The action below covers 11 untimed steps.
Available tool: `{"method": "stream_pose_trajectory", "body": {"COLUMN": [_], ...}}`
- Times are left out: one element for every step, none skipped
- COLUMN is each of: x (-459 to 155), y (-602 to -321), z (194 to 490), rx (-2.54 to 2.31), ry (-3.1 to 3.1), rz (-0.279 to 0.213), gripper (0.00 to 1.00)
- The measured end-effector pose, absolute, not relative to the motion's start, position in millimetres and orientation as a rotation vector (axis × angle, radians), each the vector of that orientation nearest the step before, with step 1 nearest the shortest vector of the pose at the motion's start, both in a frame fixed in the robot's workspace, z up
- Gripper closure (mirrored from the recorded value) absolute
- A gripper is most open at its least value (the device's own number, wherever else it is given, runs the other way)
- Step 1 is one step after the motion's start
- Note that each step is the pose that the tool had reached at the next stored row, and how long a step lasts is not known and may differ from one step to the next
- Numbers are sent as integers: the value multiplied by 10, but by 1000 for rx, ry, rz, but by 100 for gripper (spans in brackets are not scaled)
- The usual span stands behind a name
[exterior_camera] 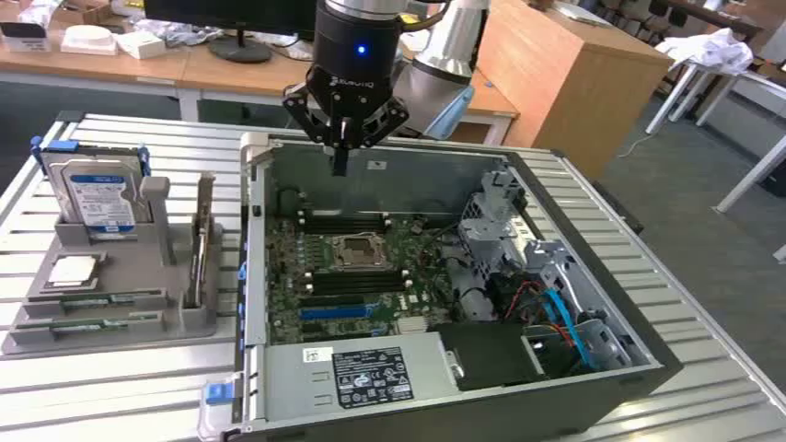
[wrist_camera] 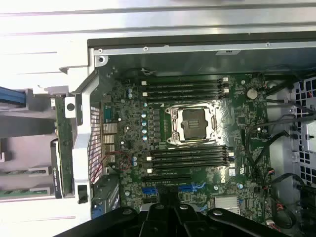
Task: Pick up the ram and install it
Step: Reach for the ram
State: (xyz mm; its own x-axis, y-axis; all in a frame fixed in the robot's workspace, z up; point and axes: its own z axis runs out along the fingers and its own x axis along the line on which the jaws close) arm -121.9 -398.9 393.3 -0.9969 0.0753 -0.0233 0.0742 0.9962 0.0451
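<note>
The gripper is squeezed shut and has nothing in it. It hangs over the open computer case, near the back wall, above the green board with its long black slots. The ram stands on its thin edge in the grey holder, on the exterior view's left, just outside the case. A hard drive stands in the holder too.
</note>
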Motion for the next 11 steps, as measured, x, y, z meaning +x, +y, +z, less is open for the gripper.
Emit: {"method": "stream_pose_trajectory", "body": {"x": [-1219, -1219, -1219, -1219, -1219, -1219, -1219, -1219, -1219, -1219, -1219], "y": [-3989, -3989, -3989, -3989, -3989, -3989, -3989, -3989, -3989, -3988, -3989], "z": [3933, 3933, 3933, 3933, 3933, 3933, 3933, 3933, 3933, 3933, 3933], "rx": [117, 117, 117, 117, 117, 117, 117, 117, 117, 117, 117], "ry": [3114, 3114, 3114, 3114, 3114, 3114, 3114, 3114, 3114, 3114, 3114], "rz": [69, 69, 69, 69, 69, 69, 69, 69, 69, 69, 69], "gripper": [90, 90, 90, 90, 90, 90, 90, 90, 90, 90, 90]}}
